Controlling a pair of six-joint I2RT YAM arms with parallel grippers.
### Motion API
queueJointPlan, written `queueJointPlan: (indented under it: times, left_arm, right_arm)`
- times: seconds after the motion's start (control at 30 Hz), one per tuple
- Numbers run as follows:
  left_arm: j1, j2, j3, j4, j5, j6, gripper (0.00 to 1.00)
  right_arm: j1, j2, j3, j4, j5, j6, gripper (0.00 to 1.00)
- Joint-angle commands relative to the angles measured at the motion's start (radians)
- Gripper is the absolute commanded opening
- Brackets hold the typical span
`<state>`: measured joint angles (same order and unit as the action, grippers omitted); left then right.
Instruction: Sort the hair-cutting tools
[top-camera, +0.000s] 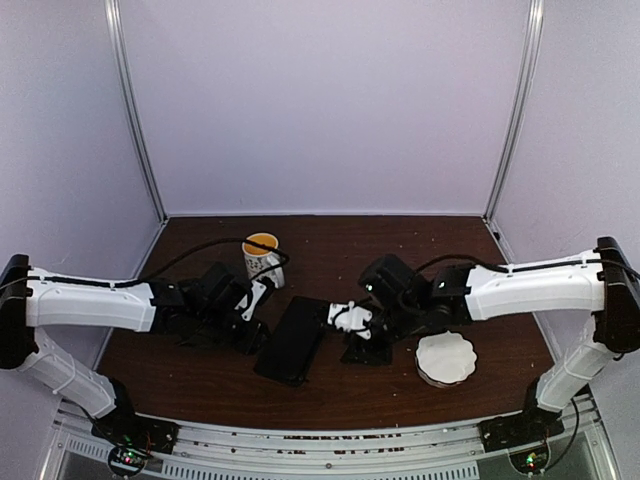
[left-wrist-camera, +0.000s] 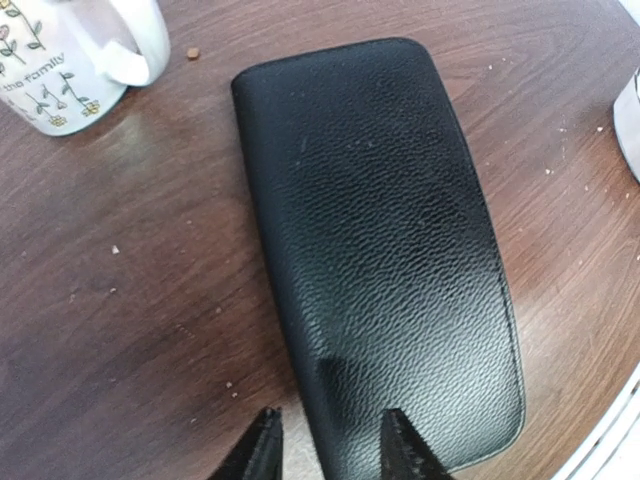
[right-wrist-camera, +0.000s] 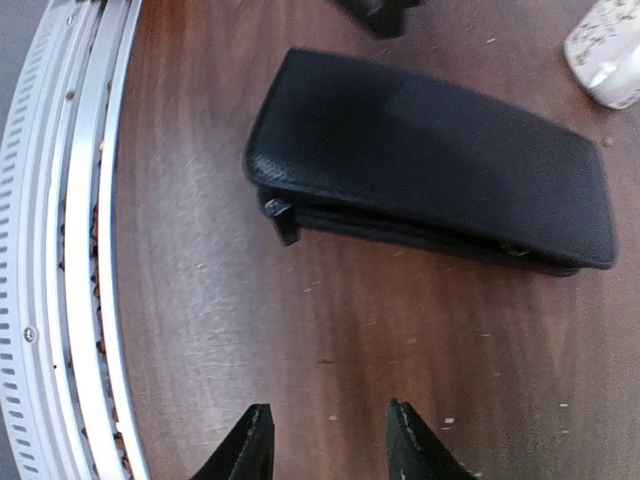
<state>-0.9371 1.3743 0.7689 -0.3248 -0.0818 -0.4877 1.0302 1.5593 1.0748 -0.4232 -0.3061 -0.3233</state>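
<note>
Closest to us, the left gripper (left-wrist-camera: 332, 418) hangs low over the near end of the black case (left-wrist-camera: 380, 250). Its two dark fingers stand apart, nothing is pinched between them, and one tip sits above the case's edge. The right gripper (right-wrist-camera: 328, 410) is likewise parted and empty, over the bare wooden table (right-wrist-camera: 330, 320) just beside the case's long side.

We cannot find the hair-cutting tools in any view: no scissors and no clips lie on the table. The case is closed, so we judge they are most likely inside it, though nothing shows that.

A small zip pull (right-wrist-camera: 281, 214) juts from the case's corner near the table's edge, and that looks like the place to take hold first. The case's grained skin seems soft and a little yielding, so we would want one gripper pressing it flat while the other draws the pull.

The scissors should be stiff, slick and thin. A pinch across the blades near the pivot seems safer than one at the ring handles. The clips are likely very light and lie flat, so they will be hard to get under.

The white patterned mug (left-wrist-camera: 60, 60) stands beyond the case's far end. A white scalloped dish (top-camera: 445, 358) sits under the right arm.
</note>
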Motion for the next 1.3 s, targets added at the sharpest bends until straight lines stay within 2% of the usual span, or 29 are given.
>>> queueJointPlan:
  times: [0.0, 0.13, 0.27, 0.5, 0.77, 1.03, 1.2, 1.27]
  left_arm:
    - [-0.005, 0.047, 0.021, 0.089, 0.042, 0.011, 0.32]
    - [-0.005, 0.076, -0.007, 0.154, 0.076, -0.017, 0.27]
    - [-0.005, 0.074, -0.038, 0.229, 0.089, -0.039, 0.28]
    - [-0.005, 0.031, -0.044, 0.21, 0.061, -0.048, 0.3]
    - [-0.005, -0.051, -0.077, 0.187, 0.014, -0.07, 0.33]
    - [-0.005, -0.089, -0.104, 0.191, 0.002, -0.079, 0.34]
    - [-0.005, -0.086, -0.103, 0.188, -0.003, -0.07, 0.34]
    - [-0.005, -0.082, -0.098, 0.185, 0.0, -0.066, 0.34]
  right_arm:
    - [0.109, 0.042, -0.069, 0.19, 0.102, 0.05, 0.39]
    - [0.172, 0.126, -0.041, 0.229, 0.149, 0.089, 0.35]
    - [0.218, 0.204, -0.009, 0.235, 0.183, 0.092, 0.36]
    - [0.255, 0.282, 0.061, 0.22, 0.288, 0.111, 0.43]
    - [0.267, 0.361, 0.112, 0.2, 0.334, 0.123, 0.42]
    - [0.268, 0.434, 0.186, 0.157, 0.358, 0.136, 0.32]
    - [0.269, 0.45, 0.208, 0.138, 0.384, 0.148, 0.16]
    - [0.268, 0.445, 0.216, 0.123, 0.394, 0.15, 0.13]
